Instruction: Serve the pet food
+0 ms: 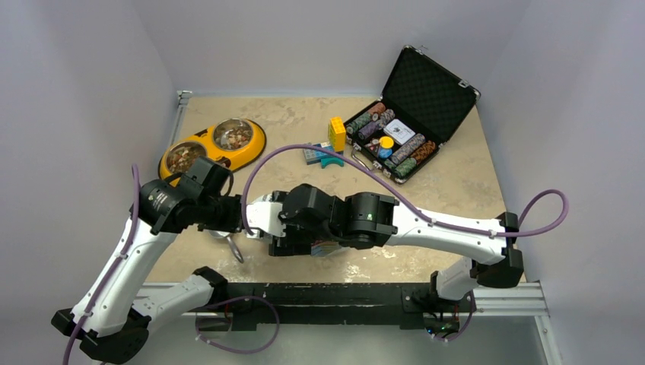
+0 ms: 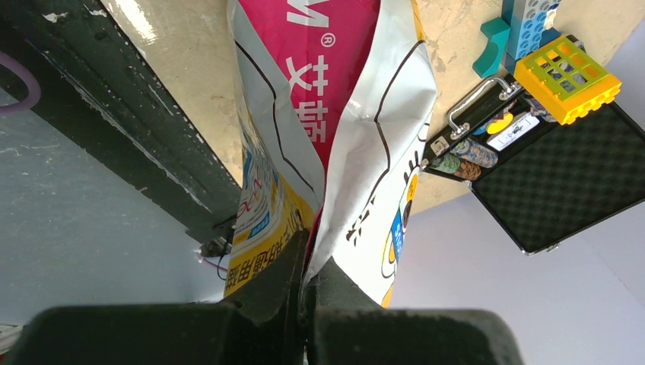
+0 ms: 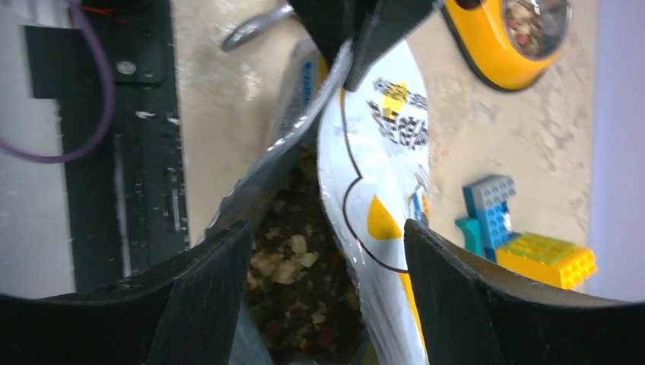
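A mottled beige table [image 1: 304, 122] is enclosed by pale walls [image 1: 319, 38]. The bag [image 2: 335, 114], stretched lengthwise from bottom centre to top of the left wrist view, is clamped by the left gripper [image 2: 304, 293]. The right gripper [image 3: 325, 228] is spread about its mouth, where pet food [image 3: 293, 262] is seen.

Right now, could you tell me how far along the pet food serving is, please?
Done, apparently: the yellow feeder holds kibble in both halves. In hand: the left gripper pinches the bag by its edge, and the right gripper hangs open at its mouth, more kibble showing inside. Remaining: probably only releasing or closing the bag; whether another portion is due, I cannot tell.
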